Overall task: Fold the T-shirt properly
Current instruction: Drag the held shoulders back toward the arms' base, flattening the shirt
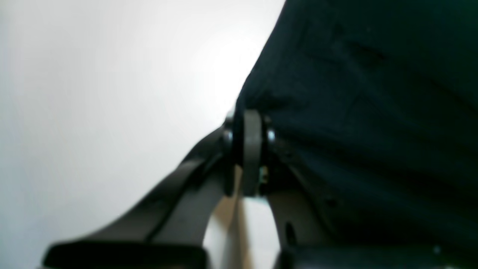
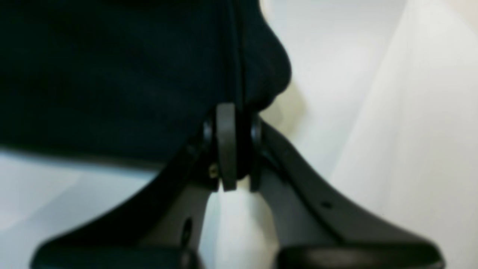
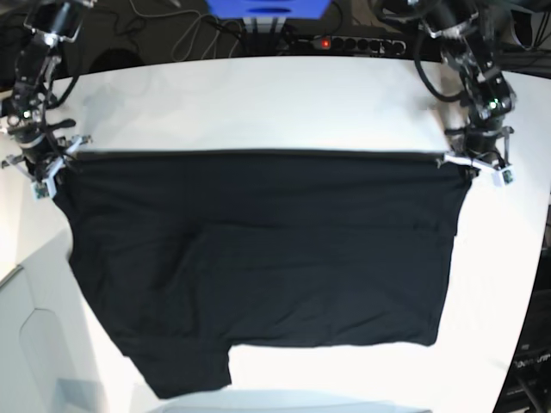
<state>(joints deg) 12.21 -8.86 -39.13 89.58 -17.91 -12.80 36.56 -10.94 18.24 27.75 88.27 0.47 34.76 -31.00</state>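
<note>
Two arms hold one garment stretched across a wide white desk (image 3: 284, 112). The large plain black short-sleeved cloth T-shirt (image 3: 258, 258) covers most of the desk's middle, its taut upper edge running straight from the left edge to the right edge of the desk, parallel to the far edge; the rest of the cloth spreads toward the near edge, where one sleeve-like flap reaches the near left corner. No print or tag shows.

The left gripper (image 1: 248, 149) is clamped on the cloth's corner by the desk's right edge; the right gripper (image 2: 231, 145) is pinched on the opposite corner by the left edge. The shirt's long axis lies between them, each arm equally close to its own corner. The coming fold, I judge, depends on carrying that held edge toward the near edge evenly. No containers are in view.
</note>
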